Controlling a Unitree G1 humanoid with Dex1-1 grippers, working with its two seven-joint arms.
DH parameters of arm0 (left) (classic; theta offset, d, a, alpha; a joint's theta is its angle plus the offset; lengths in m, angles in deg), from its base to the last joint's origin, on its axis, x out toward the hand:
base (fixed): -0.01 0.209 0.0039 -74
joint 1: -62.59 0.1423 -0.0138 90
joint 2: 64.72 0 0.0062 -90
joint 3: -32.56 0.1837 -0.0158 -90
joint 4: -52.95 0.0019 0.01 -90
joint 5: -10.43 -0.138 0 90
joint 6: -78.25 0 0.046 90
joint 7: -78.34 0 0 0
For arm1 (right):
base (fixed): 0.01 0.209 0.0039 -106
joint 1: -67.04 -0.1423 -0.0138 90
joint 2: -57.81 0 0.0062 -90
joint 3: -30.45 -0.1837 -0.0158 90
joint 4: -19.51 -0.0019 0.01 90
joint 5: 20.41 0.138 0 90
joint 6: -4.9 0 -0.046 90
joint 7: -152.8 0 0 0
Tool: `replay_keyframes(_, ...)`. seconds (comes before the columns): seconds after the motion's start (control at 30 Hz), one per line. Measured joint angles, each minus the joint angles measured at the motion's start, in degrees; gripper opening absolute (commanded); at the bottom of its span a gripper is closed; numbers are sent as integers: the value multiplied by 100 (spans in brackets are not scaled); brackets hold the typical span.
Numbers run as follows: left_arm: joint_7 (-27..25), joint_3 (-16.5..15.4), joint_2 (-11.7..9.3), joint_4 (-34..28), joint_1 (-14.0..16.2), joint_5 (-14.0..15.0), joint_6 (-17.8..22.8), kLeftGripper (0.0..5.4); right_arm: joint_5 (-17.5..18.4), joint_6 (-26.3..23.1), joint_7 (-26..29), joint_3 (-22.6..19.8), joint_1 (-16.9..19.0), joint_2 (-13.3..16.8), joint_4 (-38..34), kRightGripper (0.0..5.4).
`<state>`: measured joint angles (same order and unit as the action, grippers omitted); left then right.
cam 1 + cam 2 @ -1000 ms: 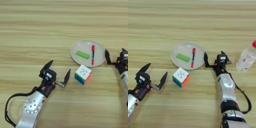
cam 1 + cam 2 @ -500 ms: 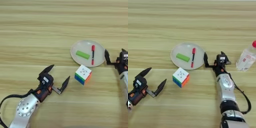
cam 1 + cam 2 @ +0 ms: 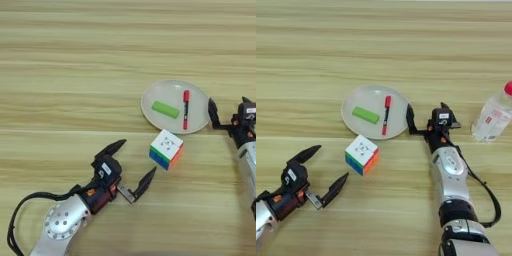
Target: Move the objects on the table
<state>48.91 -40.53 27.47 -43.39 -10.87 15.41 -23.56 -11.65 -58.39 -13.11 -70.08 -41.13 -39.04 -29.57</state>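
One wide wooden table [image 3: 60,60] carries a round pale plate [image 3: 353,125] holding a light-green block [image 3: 365,114] and a red-and-black marker pen [image 3: 386,115], with a puzzle cube [image 3: 166,148] just in front of it and a clear bottle [image 3: 493,115] off to the right. The left gripper [image 3: 131,169] is spread wide and empty near the cube's left. The right gripper [image 3: 426,115] sits beside the plate's right rim, empty and parted.

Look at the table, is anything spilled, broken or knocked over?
Nothing stands out. The plate sits flat with the green block and marker pen lying on it, apart. The puzzle cube rests whole just below the plate, and the bottle stands upright. The left pincer is open beside the cube.
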Motion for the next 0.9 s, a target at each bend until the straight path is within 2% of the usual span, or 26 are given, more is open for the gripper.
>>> replay_keyframes(0.4, 29, 272, 192, 495, -320, -217, -1, 540, -2, 0, -4, 1, -1, -25, 2, 536)
replay_keyframes(0.9, 134, 364, 257, 811, -501, -261, -4, 540, -15, 0, -12, 5, 0, -64, -28, 536)
